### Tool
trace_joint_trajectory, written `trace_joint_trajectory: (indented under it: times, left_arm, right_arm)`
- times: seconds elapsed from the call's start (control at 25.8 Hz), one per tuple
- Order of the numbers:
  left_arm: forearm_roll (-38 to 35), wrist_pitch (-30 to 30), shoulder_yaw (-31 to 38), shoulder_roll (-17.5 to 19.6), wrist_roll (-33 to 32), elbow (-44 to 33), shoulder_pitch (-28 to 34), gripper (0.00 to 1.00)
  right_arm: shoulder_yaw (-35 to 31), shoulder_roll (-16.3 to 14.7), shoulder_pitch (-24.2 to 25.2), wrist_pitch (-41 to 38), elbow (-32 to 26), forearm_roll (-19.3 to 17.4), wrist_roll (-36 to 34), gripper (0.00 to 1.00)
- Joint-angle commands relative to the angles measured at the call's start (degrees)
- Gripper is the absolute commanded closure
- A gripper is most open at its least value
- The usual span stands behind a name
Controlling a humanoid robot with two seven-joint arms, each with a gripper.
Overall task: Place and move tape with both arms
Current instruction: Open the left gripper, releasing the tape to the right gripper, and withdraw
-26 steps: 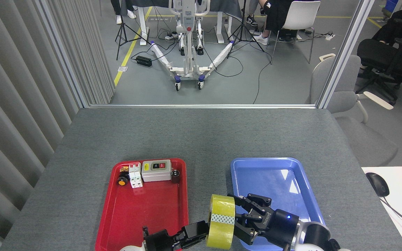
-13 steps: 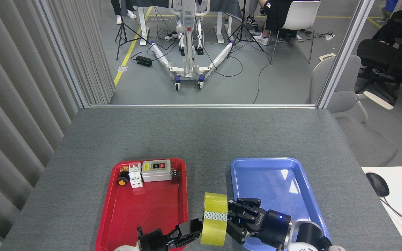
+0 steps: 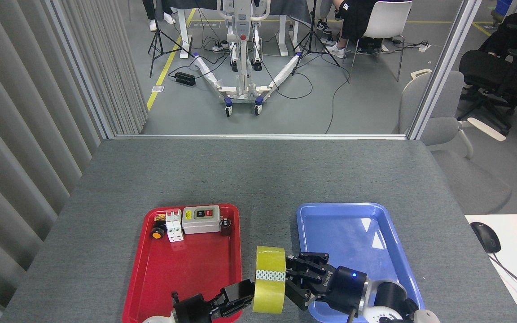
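The tape (image 3: pixel 269 279), a yellow roll with a white printed strip, stands on edge in the air over the grey strip between the two trays. My left gripper (image 3: pixel 239 297) comes up from the bottom edge and is shut on the roll's lower left side. My right gripper (image 3: pixel 295 280), black with a small blue light, reaches in from the right. Its fingers (image 3: pixel 305 261) are spread and lie against the roll's right face. Whether they clasp the roll is hidden by the roll itself.
A red tray (image 3: pixel 186 278) on the left holds a grey switch box (image 3: pixel 201 219), a white breaker (image 3: pixel 174 225) and small parts at its far end. A blue tray (image 3: pixel 352 229) lies on the right. A mouse (image 3: pixel 485 237) sits on a white desk.
The tape has shifted left and slightly lower, from the blue tray's edge toward the gap between trays. Both grippers moved left with it, staying against its two sides.
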Motion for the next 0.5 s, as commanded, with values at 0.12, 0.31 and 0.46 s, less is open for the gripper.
trace_joint_trajectory:
  times: [0.12, 0.31, 0.46]
  left_arm:
    - [-0.02, -2.62, 0.61, -0.01, -0.49, 1.88, -0.09, 1.0]
    - [-0.02, -3.06, 0.7, -0.01, -0.49, 1.97, -0.18, 0.89]
    - [0.94, -5.26, 1.05, -0.01, -2.07, 2.15, -0.26, 0.02]
  right_arm:
    - [0.06, 0.23, -0.02, -0.16, 0.0, -0.01, -0.06, 0.75]
    - [0.06, 0.4, 0.07, -0.16, 0.0, -0.01, -0.06, 0.79]
    - [0.06, 0.67, 0.16, -0.16, 0.0, 0.08, -0.06, 0.82]
